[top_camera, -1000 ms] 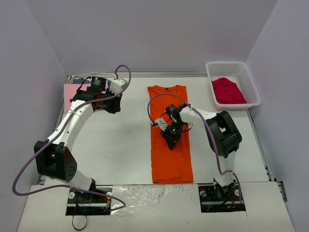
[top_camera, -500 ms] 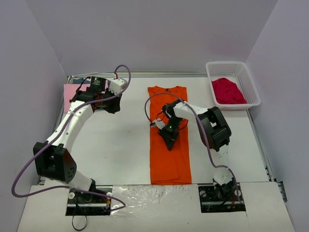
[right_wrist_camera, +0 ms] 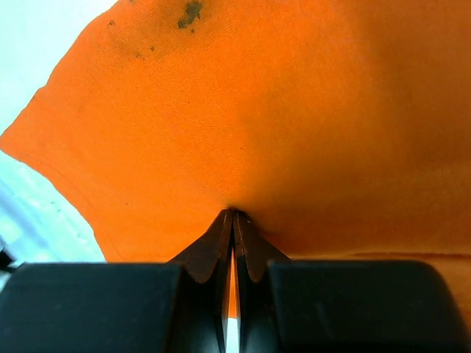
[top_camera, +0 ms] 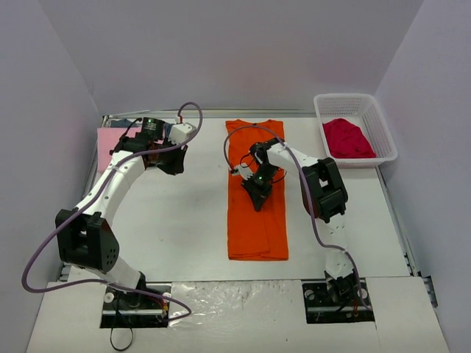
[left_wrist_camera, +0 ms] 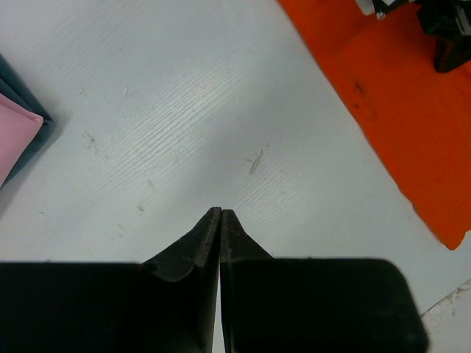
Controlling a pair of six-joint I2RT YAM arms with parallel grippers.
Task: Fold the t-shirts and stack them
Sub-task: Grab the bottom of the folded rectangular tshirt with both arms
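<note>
A bright orange t-shirt lies folded into a long strip at mid-table, also seen in the right wrist view and the left wrist view. My right gripper is shut, its tips pressing down into the orange cloth, which dimples around them. My left gripper is shut with nothing in it, over bare table. It hangs just right of a folded light pink t-shirt lying on a dark blue-grey one. A crimson t-shirt lies bunched in the basket.
The white lattice basket stands at the back right corner. Grey walls close in the table on the left, right and back. The arms' purple cables loop above the table. A dark stain marks the orange cloth.
The right gripper has moved toward the back of the table, and the orange t-shirt has slid that way with it. The left arm has barely shifted.
</note>
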